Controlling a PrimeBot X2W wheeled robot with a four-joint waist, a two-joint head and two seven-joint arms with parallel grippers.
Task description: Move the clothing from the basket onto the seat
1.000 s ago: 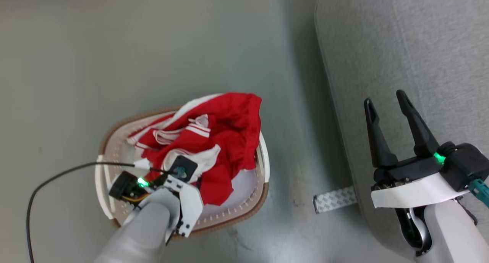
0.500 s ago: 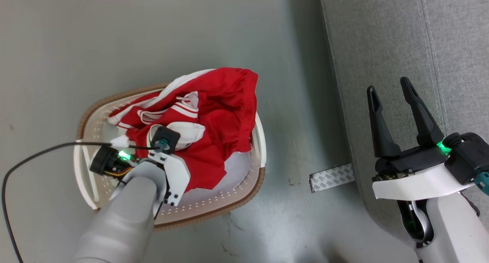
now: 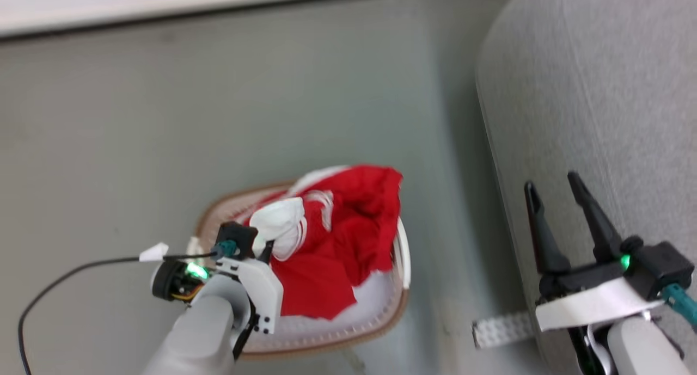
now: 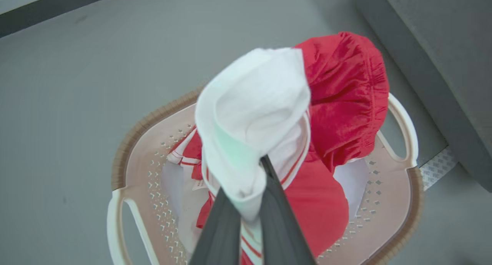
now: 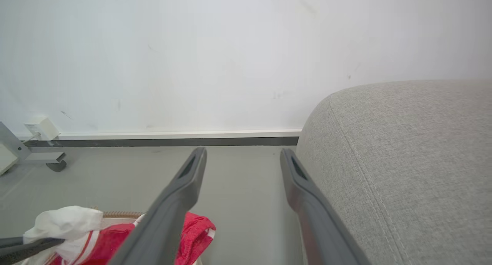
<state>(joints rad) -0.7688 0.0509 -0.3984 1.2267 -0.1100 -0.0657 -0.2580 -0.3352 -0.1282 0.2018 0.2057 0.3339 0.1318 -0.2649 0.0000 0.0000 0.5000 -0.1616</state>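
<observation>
Much open floor (image 3: 326,92), basket (image 4: 142,153) apart from seat (image 3: 599,92)

The left pincer (image 4: 249,180) has pulled a white fold of the clothing (image 3: 348,239) upward (camera shifted too).

Each arm is a smooth, pale grey tube. The left hand (image 4: 258,169) has two long, dark grey tapering fingers, and so has the right hand (image 3: 552,182), whose fingers carry a narrow slot near the tip. At the left wrist sit a white plate (image 3: 262,296) dotted with small dark screws, a black round housing (image 3: 166,280) with a green light, a black square block (image 3: 237,236) and a teal plug (image 3: 224,249). A thin black cable (image 3: 65,270) with a white tag (image 3: 154,251) leads from the plug. The right wrist wears a white curved band (image 3: 593,304), a green light (image 3: 625,262) and a teal connector (image 3: 679,300).
</observation>
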